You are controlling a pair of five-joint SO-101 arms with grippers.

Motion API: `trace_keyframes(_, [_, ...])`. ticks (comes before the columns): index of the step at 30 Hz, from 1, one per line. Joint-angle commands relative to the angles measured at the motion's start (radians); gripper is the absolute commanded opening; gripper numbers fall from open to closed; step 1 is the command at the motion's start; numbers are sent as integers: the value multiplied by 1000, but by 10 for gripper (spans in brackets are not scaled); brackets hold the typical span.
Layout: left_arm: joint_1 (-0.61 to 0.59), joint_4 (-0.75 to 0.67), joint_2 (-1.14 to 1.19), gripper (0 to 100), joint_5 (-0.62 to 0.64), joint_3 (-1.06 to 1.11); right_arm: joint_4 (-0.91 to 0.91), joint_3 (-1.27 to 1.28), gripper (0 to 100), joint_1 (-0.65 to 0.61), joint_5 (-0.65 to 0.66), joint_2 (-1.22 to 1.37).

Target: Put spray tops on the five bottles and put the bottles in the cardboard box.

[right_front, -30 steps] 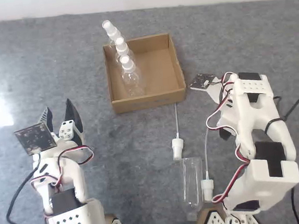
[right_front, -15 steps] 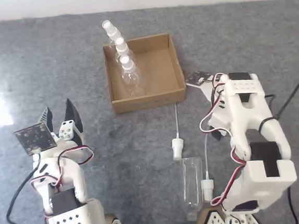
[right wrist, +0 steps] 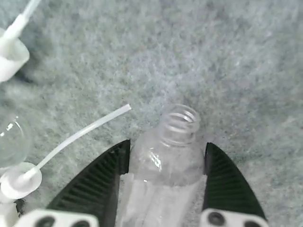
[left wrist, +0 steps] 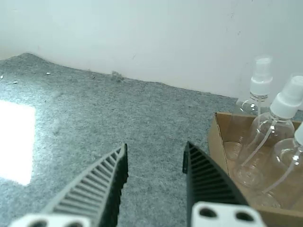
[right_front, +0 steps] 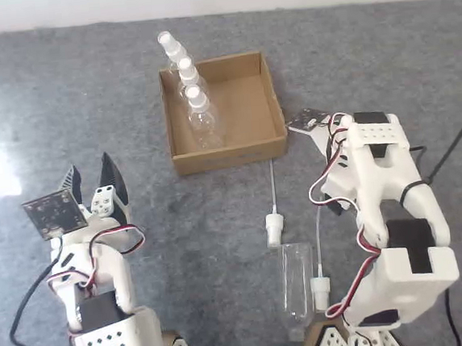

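Uncapped bottle (right wrist: 165, 153) on the grey mat (right wrist: 246, 56), right claw closing at the shoulders, long axis straight out, neck away. Spray top (right wrist: 12, 182) just beside. Left claw (left wrist: 155, 145) gapes empty, well apart.

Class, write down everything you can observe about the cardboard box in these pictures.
The cardboard box is a shallow, square, open-topped tray of plain brown card with low upright walls. It sits flat on the grey carpeted table, beyond both arms. Three clear bottles with white spray tops stand in a row along its left-arm-side wall; the rest of its floor is bare. No claw touches it.
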Motion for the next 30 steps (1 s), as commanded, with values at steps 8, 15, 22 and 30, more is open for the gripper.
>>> trace_keyframes(8, [-6, -28, 6, 182, -8, -13, 211, -87, 70, -79, -12, -91])
trace_keyframes(15, [-6, -28, 6, 182, -8, -13, 318, -81, 68, -145, -44, -291])
trace_keyframes(22, [-6, -28, 6, 182, -8, -13, 358, -80, 66, -208, -164, -496])
trace_keyframes(30, [-6, -28, 6, 182, -8, -13, 320, -80, 66, -298, -255, -674])
